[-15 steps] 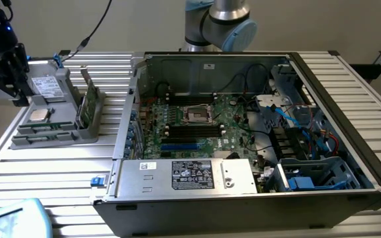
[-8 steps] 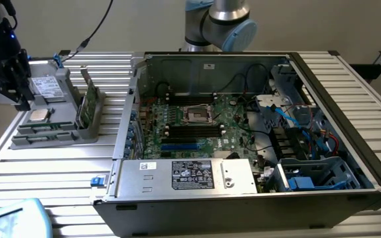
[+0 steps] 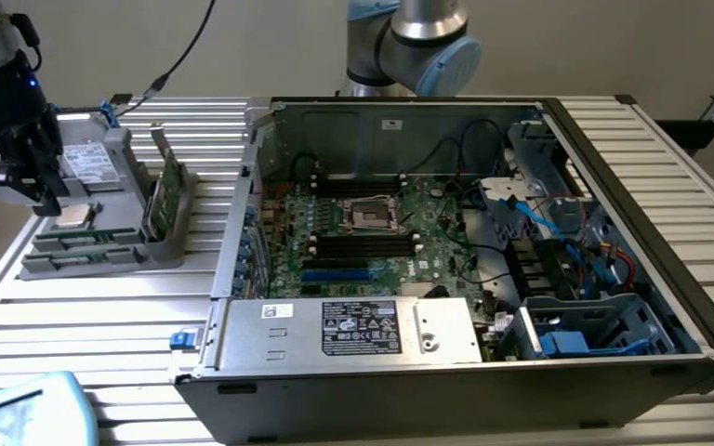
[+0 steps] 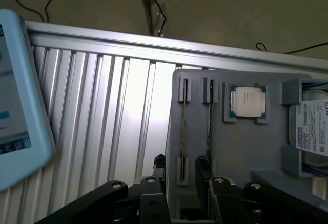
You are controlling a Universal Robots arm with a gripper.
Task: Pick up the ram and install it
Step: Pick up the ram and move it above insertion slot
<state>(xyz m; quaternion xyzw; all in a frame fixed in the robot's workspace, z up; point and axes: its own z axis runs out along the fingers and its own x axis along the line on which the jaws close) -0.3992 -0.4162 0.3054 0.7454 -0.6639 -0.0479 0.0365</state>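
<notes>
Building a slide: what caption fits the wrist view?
Open tool poised above the ram standing in a grey tray, beside a processor.

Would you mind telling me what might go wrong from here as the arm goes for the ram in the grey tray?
1. The open pincer is lined up over one ram, seen edge-on. A second stick stands close beside it, so one finger could clip that neighbour.
2. The ram is thin, so an off-centre close might tilt or jam it in the tray slots.

I'd call this a robotics lab: a slatted metal table (image 3: 85, 325), an open PC case (image 3: 394, 395) with bare motherboard (image 3: 389, 232) (cables (image 3: 543, 218) trailing inside), a grey parts tray (image 3: 165, 246), an arm (image 3: 413, 42) behind.
</notes>
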